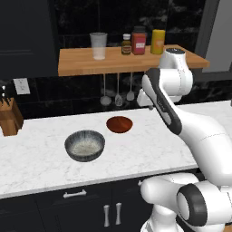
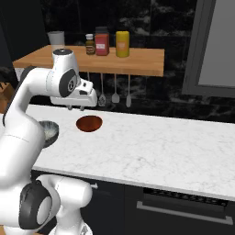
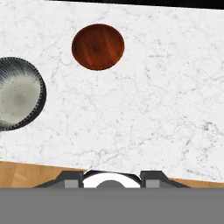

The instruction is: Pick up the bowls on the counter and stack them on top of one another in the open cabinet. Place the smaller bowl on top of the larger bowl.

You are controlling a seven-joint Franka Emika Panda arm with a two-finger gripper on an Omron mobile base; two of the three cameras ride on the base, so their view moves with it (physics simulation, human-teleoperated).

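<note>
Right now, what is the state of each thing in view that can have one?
larger bowl: upright on the counter, empty, not held.
smaller bowl: upright on the counter, empty, apart from the larger bowl.
open cabinet: no bowl on it yet.
glass: upright on the cabinet shelf, empty.
three jars: upright, lids on.
gripper: above the counter, holding nothing.

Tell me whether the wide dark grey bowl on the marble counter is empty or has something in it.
Empty. The wide dark grey bowl sits upright on the white marble counter, and its pale speckled inside is bare in the hand view.
</note>
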